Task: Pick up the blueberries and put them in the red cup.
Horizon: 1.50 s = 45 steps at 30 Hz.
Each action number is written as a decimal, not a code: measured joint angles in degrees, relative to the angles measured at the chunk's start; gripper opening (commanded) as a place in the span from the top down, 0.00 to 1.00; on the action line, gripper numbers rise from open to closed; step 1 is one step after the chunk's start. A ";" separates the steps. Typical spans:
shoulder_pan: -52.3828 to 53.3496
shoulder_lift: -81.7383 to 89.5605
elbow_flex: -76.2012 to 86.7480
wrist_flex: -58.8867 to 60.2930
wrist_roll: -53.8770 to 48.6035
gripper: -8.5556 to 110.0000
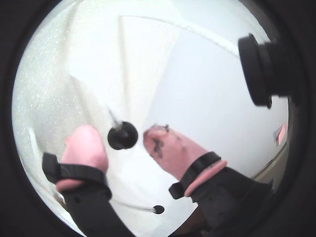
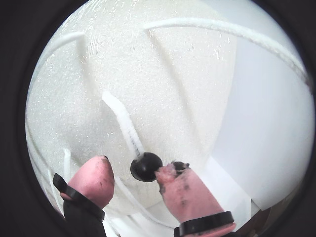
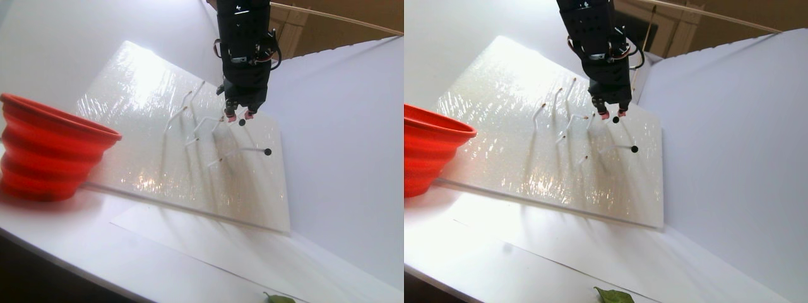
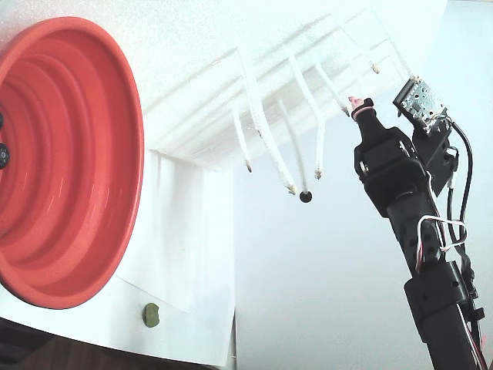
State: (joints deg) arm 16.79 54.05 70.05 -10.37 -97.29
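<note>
One of the blueberries point(image 1: 122, 135) sits on the tip of a white stalk, between my two pink fingertips. My gripper point(image 1: 122, 139) is open around it. In the other wrist view the same berry point(image 2: 145, 166) touches the right fingertip point(image 2: 173, 182), and the left fingertip point(image 2: 96, 177) stands apart from it. A second berry point(image 1: 158, 209) hangs on a lower stalk, also seen in the stereo pair view point(image 3: 267, 152) and the fixed view point(image 4: 306, 196). The red cup point(image 4: 69, 162) stands far to the left with dark berries point(image 4: 3, 154) at its bottom. In the stereo pair view the cup point(image 3: 50, 145) is left of the gripper point(image 3: 238, 117).
A slanted white foam board point(image 3: 158, 158) carries several thin white stalks point(image 4: 254, 116). A small green lump point(image 4: 151, 314) lies on the white sheet below the cup. A black camera housing point(image 1: 256, 69) juts in at the upper right, and a pink note point(image 1: 281, 133) shows at the right edge.
</note>
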 measured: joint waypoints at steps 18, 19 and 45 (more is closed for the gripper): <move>0.00 -5.27 -7.56 1.58 -1.05 0.77; 0.09 -5.27 -7.82 1.58 -1.05 0.77; 1.58 -5.27 -8.44 1.58 -1.05 0.77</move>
State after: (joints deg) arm 18.37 48.78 61.61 -8.79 -98.35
